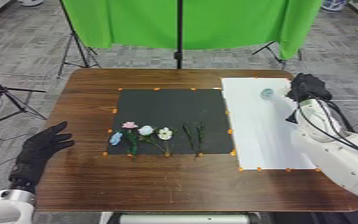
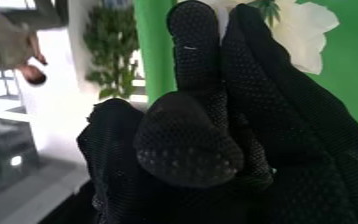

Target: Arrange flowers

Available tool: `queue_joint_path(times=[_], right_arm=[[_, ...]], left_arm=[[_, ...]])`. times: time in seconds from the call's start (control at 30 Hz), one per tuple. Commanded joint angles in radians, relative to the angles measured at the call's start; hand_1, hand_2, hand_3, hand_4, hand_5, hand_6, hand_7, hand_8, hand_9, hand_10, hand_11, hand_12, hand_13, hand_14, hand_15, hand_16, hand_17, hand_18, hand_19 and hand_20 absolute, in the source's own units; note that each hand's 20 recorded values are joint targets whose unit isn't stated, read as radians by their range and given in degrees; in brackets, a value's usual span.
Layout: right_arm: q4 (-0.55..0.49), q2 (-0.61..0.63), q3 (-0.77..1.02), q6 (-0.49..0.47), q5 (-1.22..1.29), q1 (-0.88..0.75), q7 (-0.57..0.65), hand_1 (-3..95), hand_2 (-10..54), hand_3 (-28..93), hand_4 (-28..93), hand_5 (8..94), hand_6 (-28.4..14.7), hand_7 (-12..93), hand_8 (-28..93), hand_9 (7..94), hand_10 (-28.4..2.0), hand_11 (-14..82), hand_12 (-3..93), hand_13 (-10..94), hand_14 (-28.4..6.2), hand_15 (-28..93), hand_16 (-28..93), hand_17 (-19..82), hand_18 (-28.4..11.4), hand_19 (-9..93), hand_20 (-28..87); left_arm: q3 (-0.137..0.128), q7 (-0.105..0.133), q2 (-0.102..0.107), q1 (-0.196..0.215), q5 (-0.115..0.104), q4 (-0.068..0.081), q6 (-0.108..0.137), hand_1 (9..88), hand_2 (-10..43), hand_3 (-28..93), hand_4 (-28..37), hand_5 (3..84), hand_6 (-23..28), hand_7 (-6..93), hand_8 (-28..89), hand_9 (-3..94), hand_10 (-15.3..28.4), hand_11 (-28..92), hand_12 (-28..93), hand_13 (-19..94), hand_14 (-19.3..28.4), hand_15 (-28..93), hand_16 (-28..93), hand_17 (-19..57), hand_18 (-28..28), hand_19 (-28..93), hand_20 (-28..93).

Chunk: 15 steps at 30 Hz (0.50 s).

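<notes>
I have my right hand [image 1: 309, 86] curled, pinching a white flower [image 2: 302, 37], near the cup [image 1: 266, 93] on the white sheet [image 1: 257, 132]. More flowers [image 1: 165, 133] lie on the black mat [image 1: 171, 107]; my left hand [image 1: 40, 150] is relaxed, left of it.

The right robot hand [image 1: 308, 88] is wearing a black mesh glove [image 2: 295, 115]; black cables [image 1: 343, 119] are running along the white right arm [image 1: 346, 167].

A brown wooden table [image 1: 167, 187] carries a black mat [image 1: 162, 107] beside a white sheet [image 1: 260, 127].
</notes>
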Motion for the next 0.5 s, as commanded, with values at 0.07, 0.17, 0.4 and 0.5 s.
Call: queue_joint_path(times=[0.07, 0.17, 0.4, 0.5], right_arm=[[-0.201, 0.065, 0.027, 0.087, 0.033, 0.087, -0.12, 61.0, -9.5, 59, -19, 80.1, 1.8, 21, 4, 91.2, -8.1, 8.2, 41.0, 93, -0.4, 60, 36, 65, -14.1, 93, 58], [-0.255, 0.064, -0.045, 0.068, 0.118, 0.138, -0.251, 60.9, -9.5, 59, -19, 79.8, 2.2, 22, 5, 91.0, -8.0, 8.0, 41.6, 92, -0.1, 61, 37, 64, -13.6, 93, 59], [-0.247, -0.007, -0.287, 0.063, 0.166, 0.292, -0.456, 60.0, -9.5, 60, -21, 78.6, 3.4, 24, 4, 89.5, -7.6, 8.7, 43.9, 90, 0.1, 63, 37, 63, -12.9, 93, 60], [-0.243, -0.03, -0.383, 0.044, 0.135, 0.337, -0.505, 59.5, -9.5, 60, -21, 78.2, 3.7, 24, 4, 89.3, -7.3, 8.8, 44.3, 90, 0.1, 63, 37, 62, -12.4, 93, 60]], left_arm=[[-0.009, -0.023, -0.001, 0.018, 0.003, -0.002, -0.012, 23.8, 13.9, 61, -28.3, 42.4, 5.3, 8.3, -5, 44.3, 15.1, 21, 13, 39, 20.0, 30, -1, 6.1, 16.2, 20, 21], [-0.008, -0.026, -0.003, 0.017, 0.005, -0.001, -0.02, 23.8, 13.9, 61, -28.3, 42.3, 5.3, 8.4, -5, 44.2, 15.1, 21, 13, 39, 20.0, 30, -1, 6.1, 16.2, 20, 21], [-0.003, -0.033, 0.002, 0.005, 0.007, 0.004, -0.031, 23.8, 13.9, 61, -28.3, 42.2, 5.2, 8.3, -5, 44.0, 15.1, 21, 13, 38, 19.9, 29, -1, 6.1, 16.2, 20, 21], [0.0, -0.036, 0.002, 0.003, 0.007, 0.004, -0.034, 23.8, 13.9, 61, -28.3, 42.1, 5.3, 8.2, -5, 44.0, 15.0, 21, 13, 38, 19.9, 29, -1, 6.0, 16.2, 20, 21]])
